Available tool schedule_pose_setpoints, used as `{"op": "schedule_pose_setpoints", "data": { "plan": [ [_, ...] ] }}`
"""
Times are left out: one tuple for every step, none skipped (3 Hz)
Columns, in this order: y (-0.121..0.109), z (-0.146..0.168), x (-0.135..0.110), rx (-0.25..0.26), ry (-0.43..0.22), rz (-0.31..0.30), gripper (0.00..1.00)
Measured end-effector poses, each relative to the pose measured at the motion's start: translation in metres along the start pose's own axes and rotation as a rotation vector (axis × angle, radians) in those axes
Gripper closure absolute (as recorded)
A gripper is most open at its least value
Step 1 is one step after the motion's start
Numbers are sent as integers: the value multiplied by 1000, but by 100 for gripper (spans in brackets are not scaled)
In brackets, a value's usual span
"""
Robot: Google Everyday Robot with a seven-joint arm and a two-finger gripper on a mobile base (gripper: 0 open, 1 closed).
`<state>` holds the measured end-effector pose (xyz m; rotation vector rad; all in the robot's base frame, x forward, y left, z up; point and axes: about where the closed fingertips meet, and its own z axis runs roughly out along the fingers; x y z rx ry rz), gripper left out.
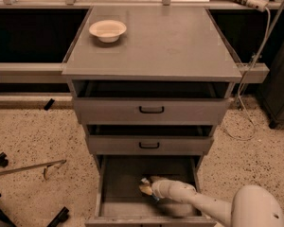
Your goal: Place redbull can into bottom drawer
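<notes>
- Well up in the upper left of the frame, the cream round bowl [107,30] sits on the flat grey cabinet top [180,46]. It plays no part in your task, so leave it alone.
- Below it, at mid-frame, the two shallower grey drawers with black handles [151,109] are out of the way of the reach.
- At the lower middle, the deep grey metal bottom drawer [120,174] stands pulled out with its floor open to view, so that step is done.
- Just right of that bare floor, the slim blue-and-silver redbull can [144,180] is down inside the drawer, well within its walls. Judging by this, the carry is finished.
- Right beside the can, touching it or nearly so, is the pale two-finger gripper [150,190]. You cannot tell from this view whether it has hold of the can or has let it go.
- From there the white robot arm [203,205] runs off to the lower right corner.
- What is left for you, I judge: see that the can rests on the drawer floor, and draw the arm clear of the drawer front.
</notes>
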<state>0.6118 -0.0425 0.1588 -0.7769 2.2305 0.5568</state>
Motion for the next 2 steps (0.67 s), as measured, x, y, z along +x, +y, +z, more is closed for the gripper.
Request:
{"op": "schedule_pose_setpoints", "data": {
  "plan": [
    [0, 0, 0, 0, 0, 0, 0],
    [0, 0, 0, 0, 0, 0, 0]
  ]
}}
